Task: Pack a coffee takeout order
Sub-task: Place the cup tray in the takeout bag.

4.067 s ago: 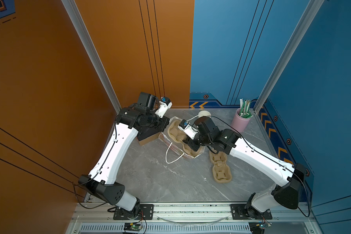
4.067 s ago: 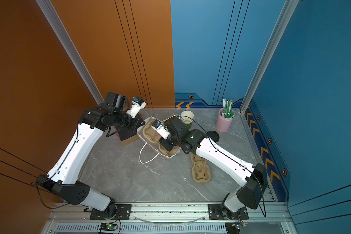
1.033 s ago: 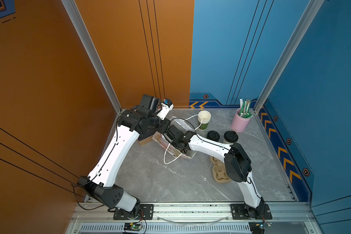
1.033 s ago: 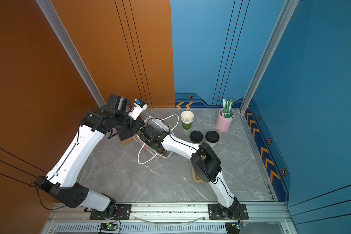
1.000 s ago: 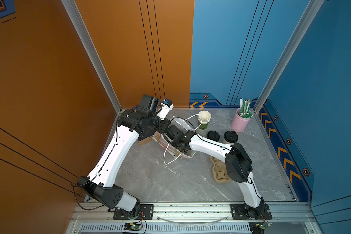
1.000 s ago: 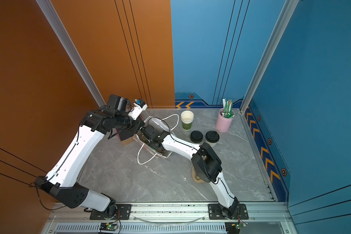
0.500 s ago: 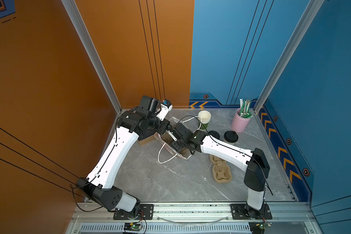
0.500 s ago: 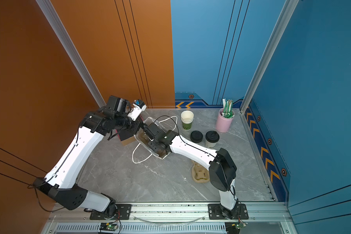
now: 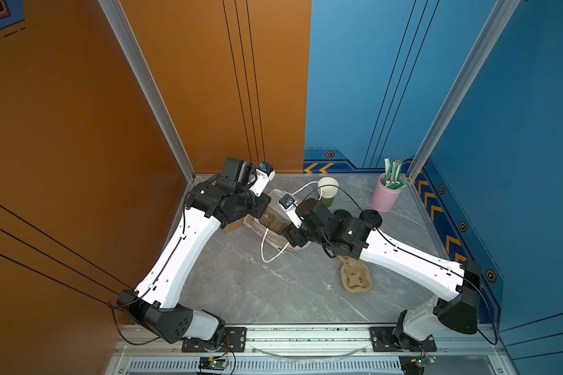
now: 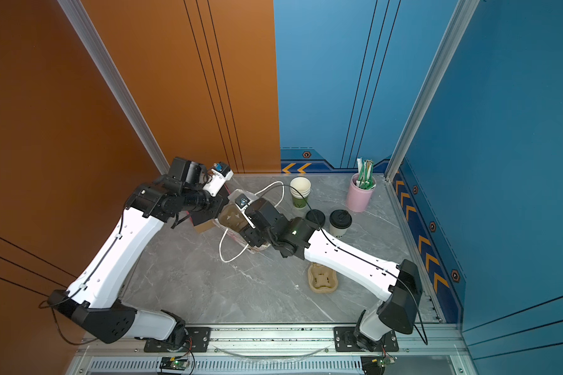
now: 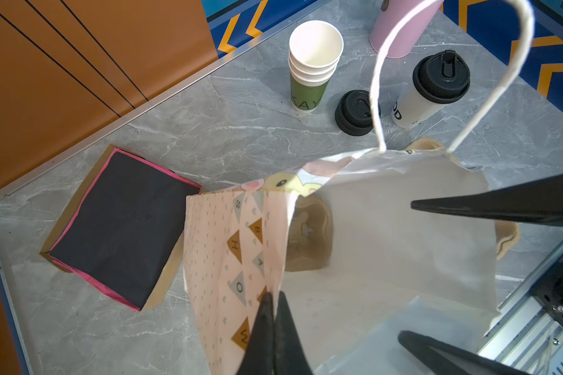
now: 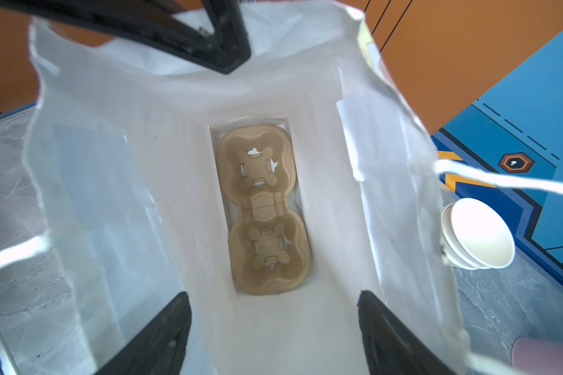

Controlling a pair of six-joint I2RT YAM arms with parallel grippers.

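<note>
- Top views, bag: paper bag (image 9: 273, 240) stands open on the grey table (image 9: 273, 292), towards the back left, with both arms meeting at its mouth. A spare carrier (image 10: 322, 279) lies flat on the table towards the front right.
- Top views, order items: lidded cup (image 10: 340, 224) stands upright on the table, outside the bag and just beside a loose black lid (image 10: 315, 217). Wrapped straws (image 10: 364, 173) stand in a pink holder (image 10: 359, 194) at the back right corner. A stack of lidless cups (image 10: 300, 191) stands behind the loose lid.
- Left wrist view: left gripper (image 11: 273, 298) is pinched tight on the bag's patterned rim. The black napkin (image 11: 121, 220) lies flat on the pink napkins (image 11: 91, 281) (it is the top sheet of the pile) in a brown tray (image 11: 166, 272), on the table just beside the bag. The lidded cup shows beyond the bag, apart from it.
- Right wrist view: right gripper (image 12: 273, 324) is at the bag's mouth with its fingers (image 12: 163, 334) spread wide, gripping nothing. A carrier in the bag (image 12: 264, 211) lies flat on the bag's bottom. The left gripper's tips clamp the far rim.
</note>
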